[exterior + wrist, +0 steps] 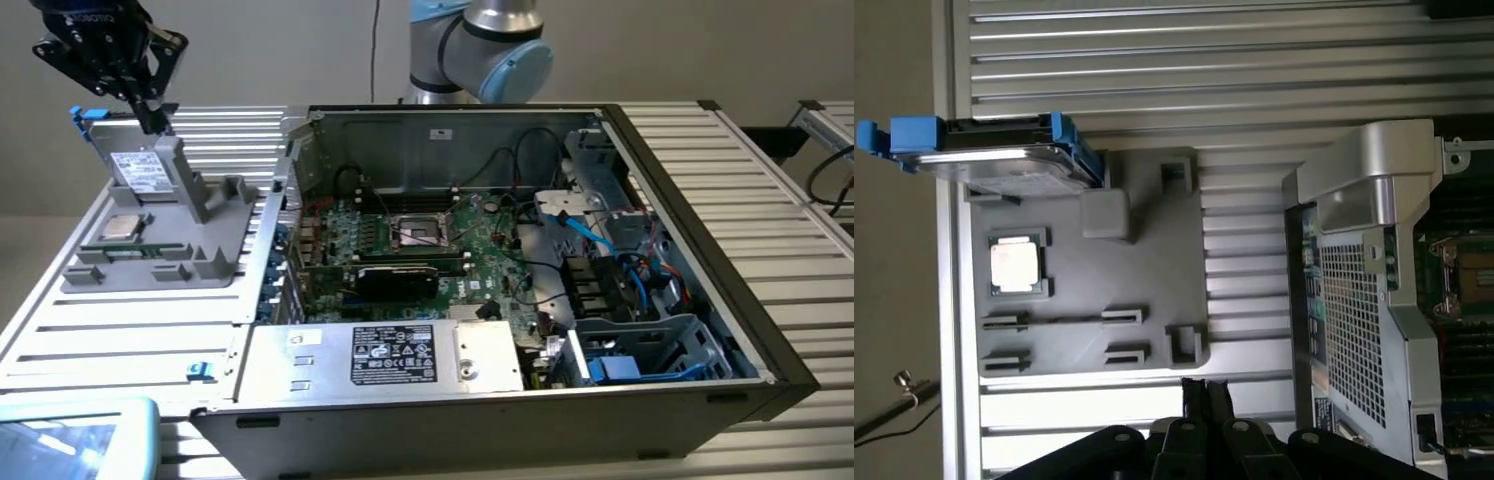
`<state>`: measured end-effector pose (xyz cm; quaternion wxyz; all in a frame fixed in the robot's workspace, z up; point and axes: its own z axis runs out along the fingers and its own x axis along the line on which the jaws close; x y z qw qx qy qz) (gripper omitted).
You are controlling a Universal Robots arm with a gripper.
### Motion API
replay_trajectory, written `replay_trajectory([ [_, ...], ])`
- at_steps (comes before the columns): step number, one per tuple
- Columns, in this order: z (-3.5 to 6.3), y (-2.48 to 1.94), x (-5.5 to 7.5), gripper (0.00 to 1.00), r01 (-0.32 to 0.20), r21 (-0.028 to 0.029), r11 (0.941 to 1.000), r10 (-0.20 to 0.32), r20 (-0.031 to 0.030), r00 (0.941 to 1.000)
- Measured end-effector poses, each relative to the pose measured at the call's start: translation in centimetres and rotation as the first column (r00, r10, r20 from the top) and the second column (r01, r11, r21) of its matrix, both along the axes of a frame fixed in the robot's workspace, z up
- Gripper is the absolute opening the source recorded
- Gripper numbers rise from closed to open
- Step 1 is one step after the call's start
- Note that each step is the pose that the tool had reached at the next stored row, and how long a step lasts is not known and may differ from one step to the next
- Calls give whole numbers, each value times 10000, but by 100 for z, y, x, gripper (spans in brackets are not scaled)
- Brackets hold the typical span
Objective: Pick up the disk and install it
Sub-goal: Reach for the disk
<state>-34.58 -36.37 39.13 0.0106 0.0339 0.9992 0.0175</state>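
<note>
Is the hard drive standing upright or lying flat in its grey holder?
Upright: the hard drive stands on edge at the back of the grey holder, its white label facing the exterior view.

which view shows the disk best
The exterior view: the disk stands upright in the grey holder, its labelled face toward the camera. The wrist view looks down on the disk, giving mostly its top edge and blue frame, not the label.

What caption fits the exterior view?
Shut pincer near the upright disk in its grey holder, beside the open computer case.
</note>
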Motion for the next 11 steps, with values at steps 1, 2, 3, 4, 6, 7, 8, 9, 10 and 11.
replay_trajectory([
  [1,0,23,-16,11,-6,-15,10000,6,0,10000],
  [2,0,43,-28,11,-10,-33,10000,10,0,10000],
  [3,0,56,-40,11,-14,-44,10000,14,1,10000],
  [4,0,72,-51,11,-17,-57,10000,17,0,10000],
  [6,0,93,-72,11,-23,-76,10000,23,0,10000],
  [7,0,102,-85,11,-27,-79,10000,27,0,10000],
  [8,0,108,-98,11,-31,-83,10000,31,-1,10000],
  [9,0,115,-114,11,-33,-85,10000,33,-1,10000],
  [10,0,121,-135,11,-35,-87,10000,35,0,10000],
  [11,0,127,-159,11,-37,-88,10000,37,0,10000],
])
